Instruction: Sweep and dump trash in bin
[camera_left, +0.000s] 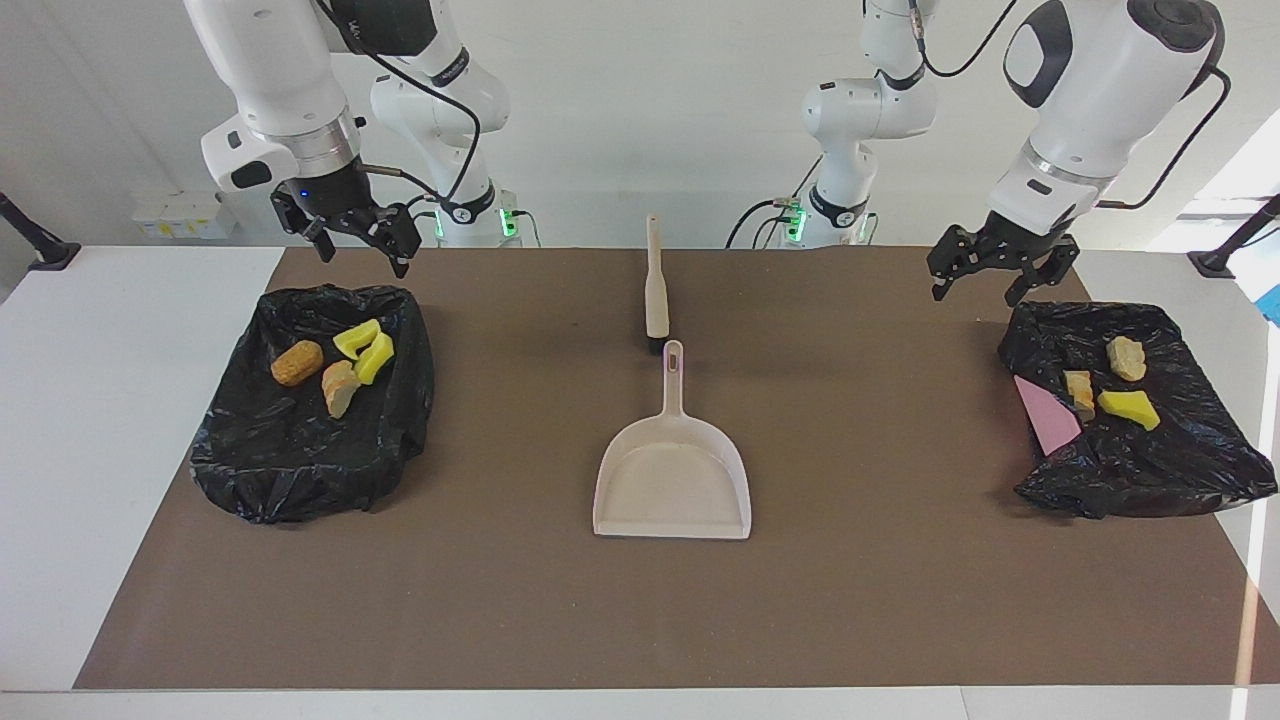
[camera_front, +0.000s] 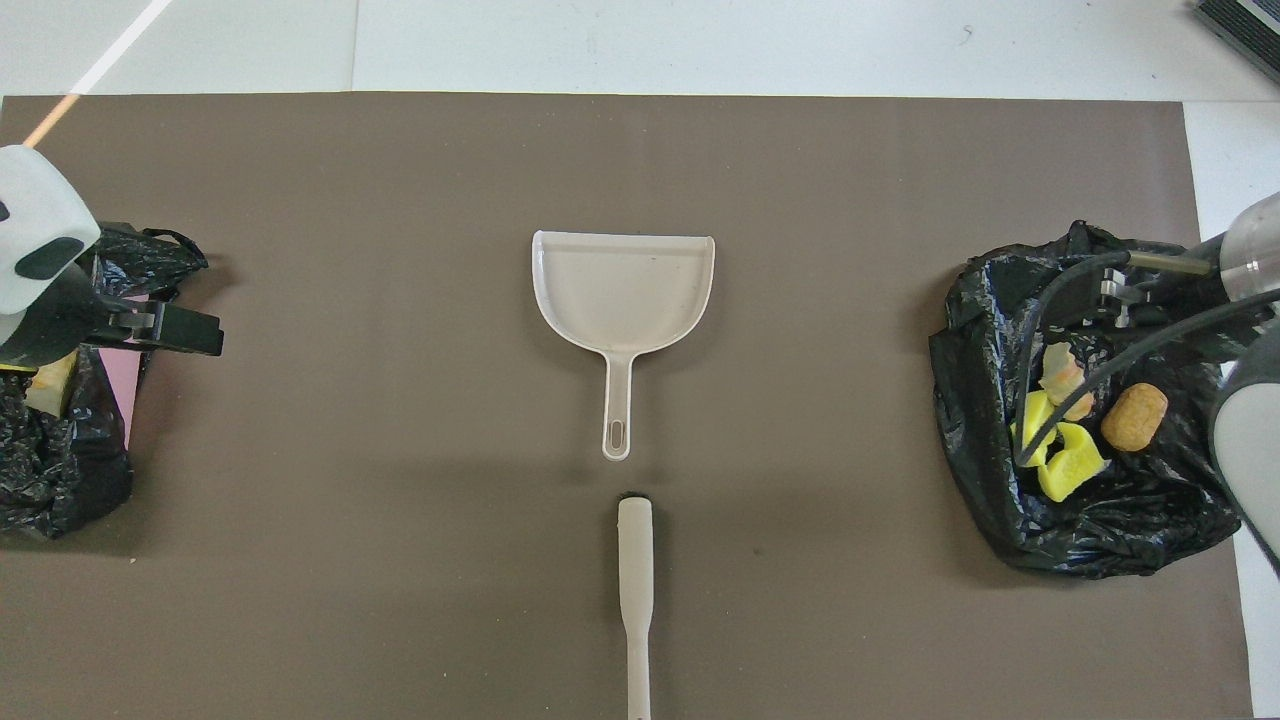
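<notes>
In two bins (camera_left: 310, 460) — trash (camera_left: 340, 365); hands empty.

A white table (camera_left: 120, 420) carries a broad brown mat (camera_left: 880, 600) that covers most of its top, leaving white margins at both ends. Above the table rises a plain white wall (camera_left: 640, 110). Bright daylight enters at the table's left-arm end, throwing a thin streak across the mat's corner there.

My workspace is bright and evenly lit (soft shadows under my arms), both views sharp; 1 sunlight streak (camera_front: 95, 72) crosses a corner.
</notes>
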